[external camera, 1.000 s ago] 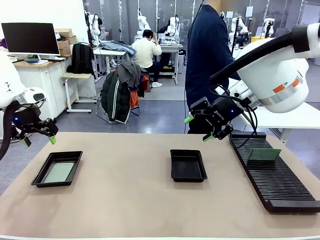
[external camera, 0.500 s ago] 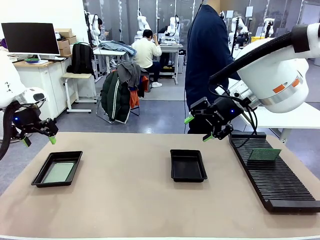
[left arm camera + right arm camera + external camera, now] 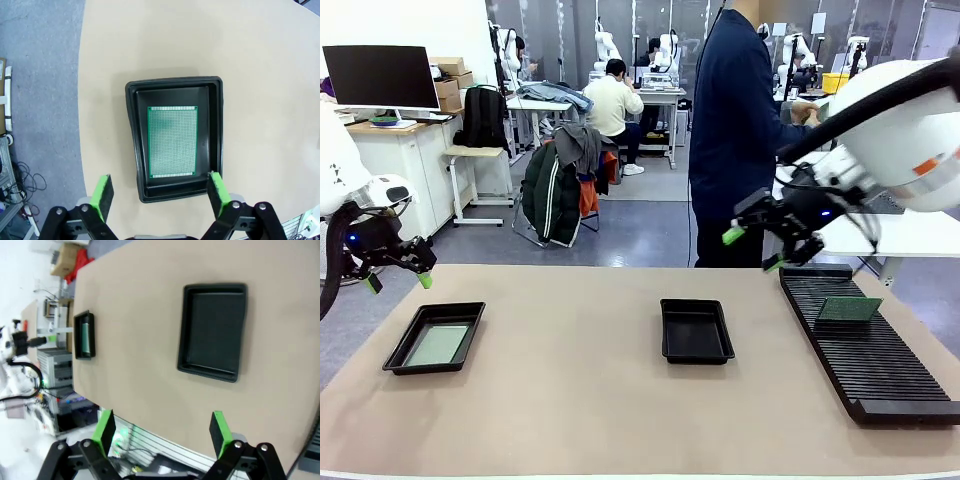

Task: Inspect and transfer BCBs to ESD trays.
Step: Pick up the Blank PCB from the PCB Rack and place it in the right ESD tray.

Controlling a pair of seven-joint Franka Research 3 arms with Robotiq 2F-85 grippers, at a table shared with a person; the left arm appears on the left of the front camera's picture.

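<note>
Desk (image 3: pixel 570 400) carries everything. The rack (image 3: pixel 880 370) runs along your 3 o'clock edge, from roughly 2 to 4. The left tray (image 3: pixel 420 372) is at 9. The centre tray (image 3: pixel 696 332) is mid-desk, a touch toward 1, and bare inside.

The left hand (image 3: pixel 398 282) hovers over the left tray with its fingers spread wide and nothing in them. Its wrist view looks straight down into the tray. The right hand (image 3: pixel 753 250) is in the air at about 1, between the centre tray and the rack's far end. It is also wide apart and empty, and motion-blurred in the front view.

The trayed board (image 3: pixel 172 141) lies flat on the left tray's floor, square to the walls, with a gap all round. The rack board (image 3: pixel 848 309) stands on edge in a slot at 2. I can't tell whether it is fully seated.

My read is that the rack board goes next, into the centre tray. Expect it to be thin, light and stiff, with a smooth, slippery face. Take it by the two long edges at mid-length so it doesn't swing, and clamp lightly. The tray is clearly bigger than the board, but still lower it level or a corner may hang on the rim.
</note>
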